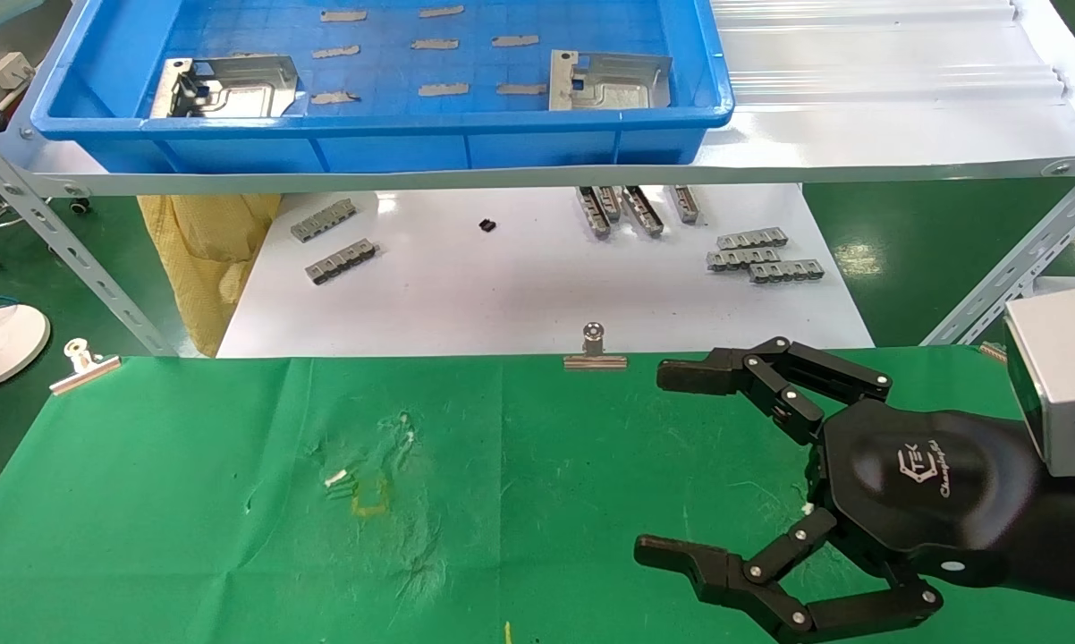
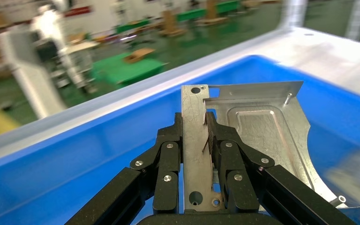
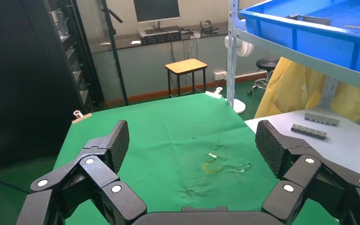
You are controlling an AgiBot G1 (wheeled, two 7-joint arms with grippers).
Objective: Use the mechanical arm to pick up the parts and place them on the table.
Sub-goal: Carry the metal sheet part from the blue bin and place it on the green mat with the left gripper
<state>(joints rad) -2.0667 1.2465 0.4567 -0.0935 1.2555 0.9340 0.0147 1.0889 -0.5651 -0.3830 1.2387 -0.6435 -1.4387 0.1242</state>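
Note:
My left gripper (image 2: pixel 194 122) is shut on the narrow edge strip of a silvery stamped part (image 2: pixel 262 126) inside the blue tray (image 2: pixel 75 159); this arm is out of the head view. Two more parts (image 1: pixel 224 87) (image 1: pixel 605 80) lie in the blue tray (image 1: pixel 412 143) on the shelf. My right gripper (image 1: pixel 661 463) hangs open and empty over the right front of the green cloth table (image 1: pixel 189 492). The right wrist view shows its fingers spread (image 3: pixel 194 140) above the table (image 3: pixel 168 122).
Small grey slotted bars (image 1: pixel 761 255) (image 1: pixel 332 241) lie on the white board (image 1: pixel 520 286) under the shelf. Binder clips (image 1: pixel 595 349) (image 1: pixel 81 362) hold the cloth's far edge. Slanted shelf struts (image 1: pixel 63 241) (image 1: pixel 1020 268) stand at both sides. A yellow cloth (image 1: pixel 207 241) hangs at the left.

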